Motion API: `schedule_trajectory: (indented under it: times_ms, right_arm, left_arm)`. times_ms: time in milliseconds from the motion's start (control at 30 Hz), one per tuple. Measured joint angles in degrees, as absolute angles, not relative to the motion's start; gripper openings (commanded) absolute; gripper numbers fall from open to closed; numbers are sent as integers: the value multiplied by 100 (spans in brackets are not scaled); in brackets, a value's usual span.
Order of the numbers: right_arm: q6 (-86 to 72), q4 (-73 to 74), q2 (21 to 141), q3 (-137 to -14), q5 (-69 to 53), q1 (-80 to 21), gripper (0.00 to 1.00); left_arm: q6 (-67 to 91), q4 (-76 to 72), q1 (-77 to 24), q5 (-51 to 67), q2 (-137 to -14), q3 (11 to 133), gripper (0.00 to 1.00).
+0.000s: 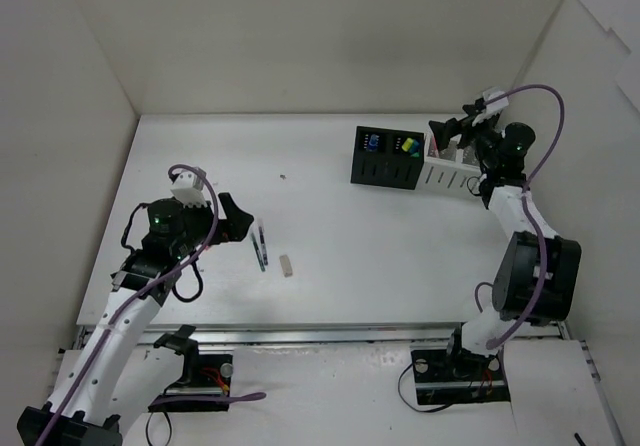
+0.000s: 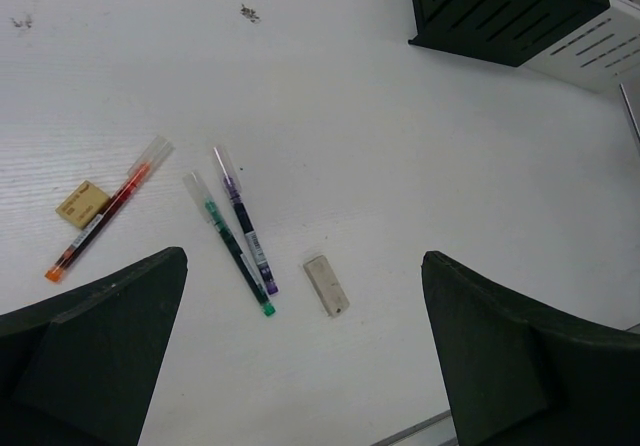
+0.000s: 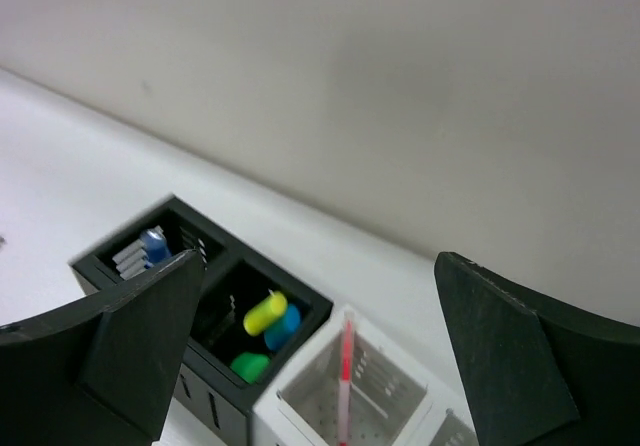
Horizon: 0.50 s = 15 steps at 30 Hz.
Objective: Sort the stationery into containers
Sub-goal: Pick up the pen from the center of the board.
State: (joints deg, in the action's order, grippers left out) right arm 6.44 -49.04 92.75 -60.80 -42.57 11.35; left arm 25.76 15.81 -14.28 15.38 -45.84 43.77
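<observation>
In the top view the left gripper (image 1: 238,222) hangs over the table (image 1: 330,226) at the left of centre. Its jaws are released and wide apart, with nothing between them. In the left wrist view its two dark fingers (image 2: 95,346) stand at the lower corners of the frame.

Loose stationery lies on the table between and above these fingers. An orange-red pen (image 2: 105,211) lies slanted at the left of that frame. A tan eraser (image 2: 82,203) lies just beside it on its left. Near the centre a green pen (image 2: 228,243) and a purple pen (image 2: 243,219) lie side by side, almost touching at their lower ends. A grey eraser (image 2: 327,285) lies near them at the lower right.

The black box (image 1: 388,156) stands at the upper right of centre in the top view, and the white box (image 1: 447,172) touches its right side. The right gripper (image 1: 445,131) hovers over the white box with jaws released and holding nothing.

In the right wrist view the left compartment of the black box holds a blue-capped item (image 3: 155,245). The right compartment holds a yellow highlighter (image 3: 265,312), a blue item (image 3: 284,328) and a green highlighter (image 3: 250,366). A thin red pen (image 3: 345,376) stands upright in the white box.
</observation>
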Motion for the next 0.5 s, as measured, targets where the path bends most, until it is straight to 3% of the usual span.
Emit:
schedule_trajectory:
  times_ms: [167,333,500]
  right_arm:
    - [801,-4101,8145,-6222,-3964,587,98]
    - [967,-2082,7933,-7321,-2755,-1026,98]
    - [403,-1170,7478,-6748,-1778,-1881,98]
  left_arm:
    - [2665,1992,-1428,1138,-4515,4504,99]
    - [2718,2370,-1256,906,-4807,4783,99]
    - [2274,2401,-897,1122,-5854,5349,100]
